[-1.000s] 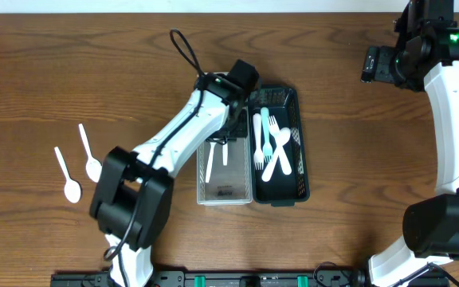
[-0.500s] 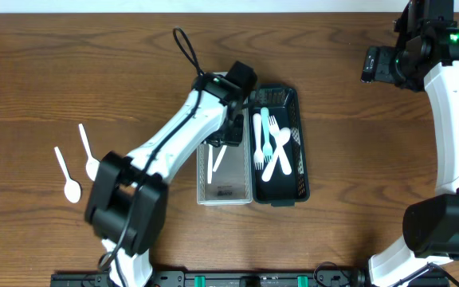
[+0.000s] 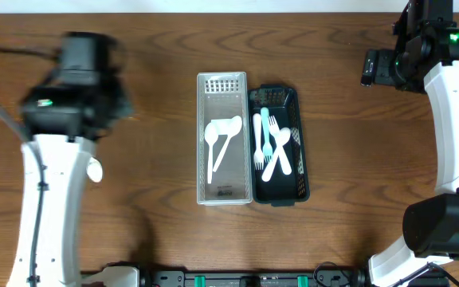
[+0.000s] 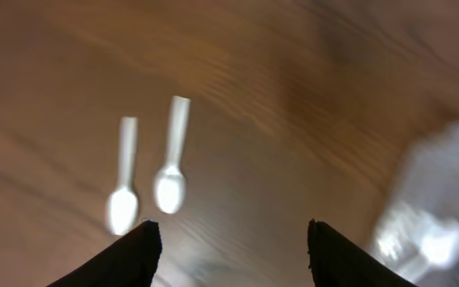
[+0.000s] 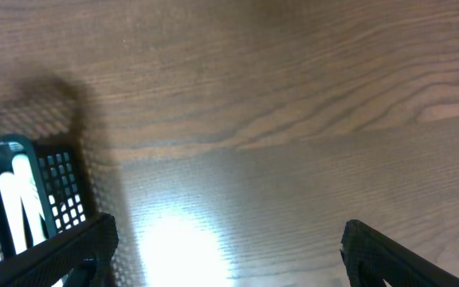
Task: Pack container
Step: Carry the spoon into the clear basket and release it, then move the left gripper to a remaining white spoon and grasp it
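Left gripper (image 4: pixel 229 229) swung off clear tray (image 3: pixel 221 81); now spread, empty; two spoons (image 4: pixel 170 190) just ahead.

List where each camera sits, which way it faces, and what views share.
Overhead: fixed above the table, facing straight down; left arm, right arm, clear tray and black basket show.
Left wrist: on the left arm, facing down at two loose spoons; left gripper tips at bottom, apart.
Right wrist: on the right arm, facing down at bare wood; right gripper tips at bottom corners, apart.
Shared: overhead and right wrist both show the basket; overhead and left wrist the tray.
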Available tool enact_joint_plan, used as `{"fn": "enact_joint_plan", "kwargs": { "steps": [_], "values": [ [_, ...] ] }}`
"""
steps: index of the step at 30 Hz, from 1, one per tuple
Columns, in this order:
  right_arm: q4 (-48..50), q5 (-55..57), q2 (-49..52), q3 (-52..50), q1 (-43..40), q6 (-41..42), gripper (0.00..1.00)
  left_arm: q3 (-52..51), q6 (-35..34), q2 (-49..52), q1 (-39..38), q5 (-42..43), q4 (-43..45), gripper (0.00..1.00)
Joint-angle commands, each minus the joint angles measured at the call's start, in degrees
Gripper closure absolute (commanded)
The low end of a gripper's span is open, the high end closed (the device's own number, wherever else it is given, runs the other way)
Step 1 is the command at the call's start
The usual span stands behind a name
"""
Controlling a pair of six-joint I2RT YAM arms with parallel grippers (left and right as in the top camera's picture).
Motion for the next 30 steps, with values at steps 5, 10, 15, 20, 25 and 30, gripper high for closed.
{"fn": "enact_joint_plan", "kwargs": {
  "steps": [5,10,15,20,25,30],
  "values": [
    [-1.1,0.4,0.5,0.0,-0.5,-1.0,0.07,-7.6,0.5,5.0,14.5,5.3,6.4,0.37],
    [-2.6,0.4,0.5,0.0,-0.5,-1.0,0.07,-14.3,0.7,10.1,18.8,6.4,12.5,0.33],
    [-3.1,0.4,0.5,0.0,-0.5,-1.0,0.06,-16.9,2.1,17.1,20.5,10.0,16.4,0.33],
    [-3.8,0.4,0.5,0.0,-0.5,-1.0,0.06,-16.9,2.1,24.0,21.5,10.4,18.3,0.32],
    [-4.7,0.4,0.5,0.0,-0.5,-1.0,0.06,-16.9,2.2,29.1,22.1,12.6,19.2,0.32],
    [-5.0,0.4,0.5,0.0,-0.5,-1.0,0.06,-16.9,3.6,32.9,22.2,14.5,20.1,0.32]
  ]
}}
